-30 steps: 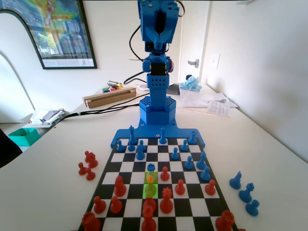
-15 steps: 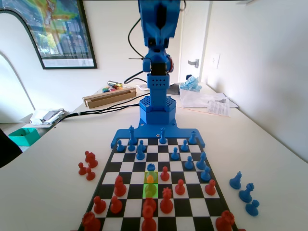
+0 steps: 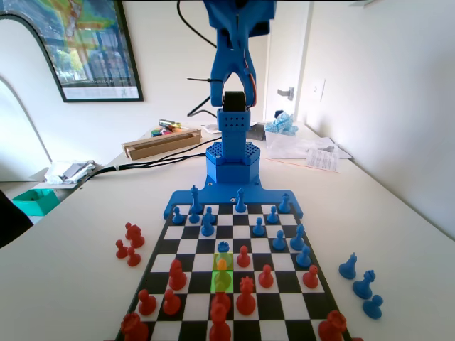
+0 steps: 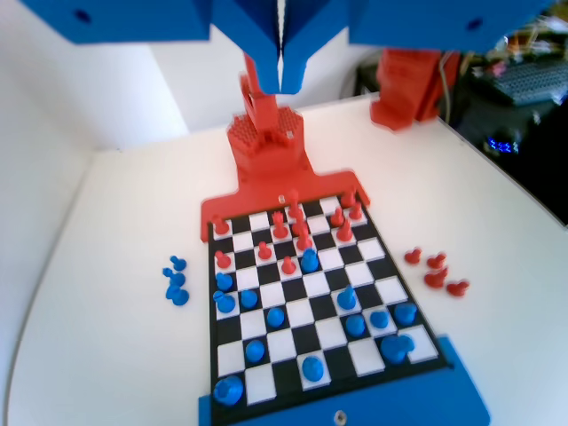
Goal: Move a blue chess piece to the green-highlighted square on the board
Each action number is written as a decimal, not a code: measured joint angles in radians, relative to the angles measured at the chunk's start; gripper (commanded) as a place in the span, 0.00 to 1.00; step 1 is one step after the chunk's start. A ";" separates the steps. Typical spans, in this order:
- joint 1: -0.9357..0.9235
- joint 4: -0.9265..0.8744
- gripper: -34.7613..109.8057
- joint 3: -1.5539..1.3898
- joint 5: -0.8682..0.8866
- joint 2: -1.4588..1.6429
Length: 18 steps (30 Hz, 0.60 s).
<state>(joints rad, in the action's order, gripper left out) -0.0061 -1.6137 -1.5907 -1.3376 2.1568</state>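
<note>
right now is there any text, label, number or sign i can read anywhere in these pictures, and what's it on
No text can be read.
Framed poster on the wall, fixed view: a line of print along its bottom margin, too small to read.
Papers on the table right of the arm's base: printed marks, too blurred to read.
Dark device at the right edge of the wrist view: blue glowing marks, blurred.
The board bears no visible letters or numbers.

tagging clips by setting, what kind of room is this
Probably a home office or hobby workroom, not a factory floor. A chess board lies on a plain white table, a framed poster hangs on the wall, and a cardboard box and papers clutter the far end.
</note>
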 measured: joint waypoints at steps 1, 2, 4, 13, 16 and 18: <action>-0.006 0.012 0.25 0.003 0.015 -0.038; -0.012 0.026 0.25 0.006 0.028 -0.077; -0.026 0.058 0.25 0.018 0.055 -0.152; -0.044 0.110 0.28 0.170 0.155 -0.531; -0.040 0.124 0.29 0.227 0.164 -0.638; -0.035 0.130 0.29 0.245 0.160 -0.681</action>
<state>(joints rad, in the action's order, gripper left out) -0.0414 -1.4834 -1.3453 -1.1781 1.4757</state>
